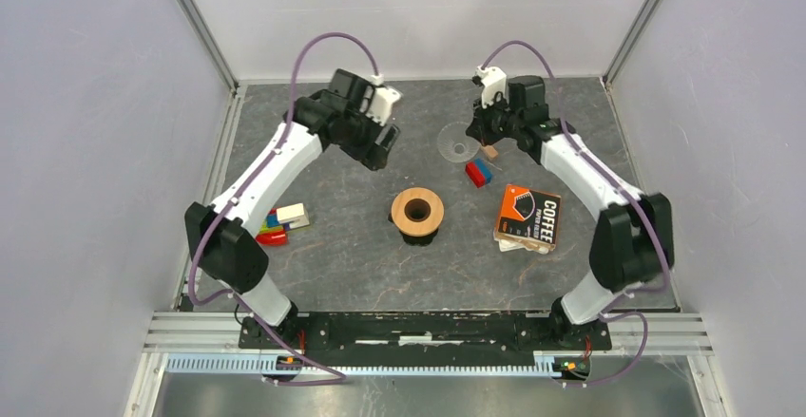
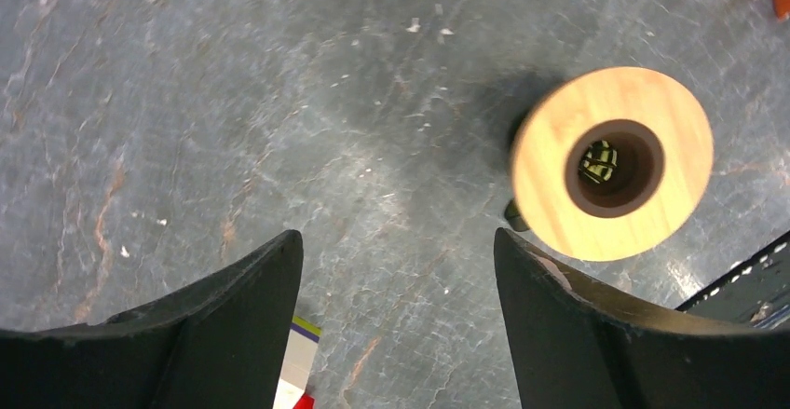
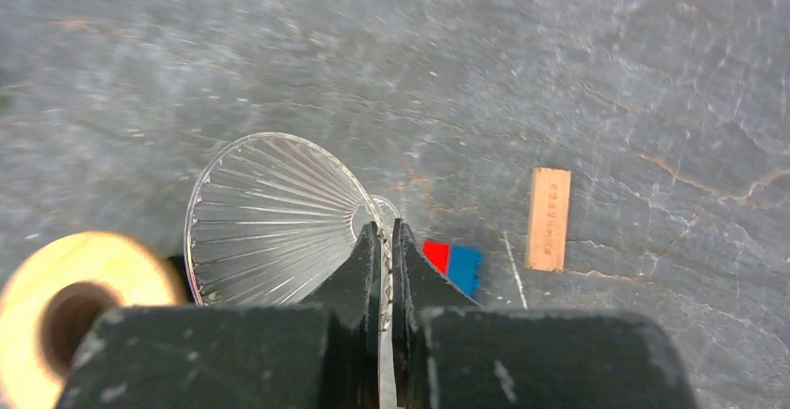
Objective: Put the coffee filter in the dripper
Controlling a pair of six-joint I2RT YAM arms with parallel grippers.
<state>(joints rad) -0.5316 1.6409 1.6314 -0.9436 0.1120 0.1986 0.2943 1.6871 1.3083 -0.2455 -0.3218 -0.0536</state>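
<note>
Slate table point(image 1: 333, 255): glass dripper cone point(image 3: 270, 213) is pinched at its rim by right fingers point(image 3: 366, 274); left fingers point(image 2: 233, 334) are spread, empty; level lift advised.

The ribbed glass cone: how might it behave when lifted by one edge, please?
Clear and thin-walled, the ribbed glass cone likely stays rigid yet fragile. Smooth glass pinched only at one edge by the right gripper may slip or swing.
</note>
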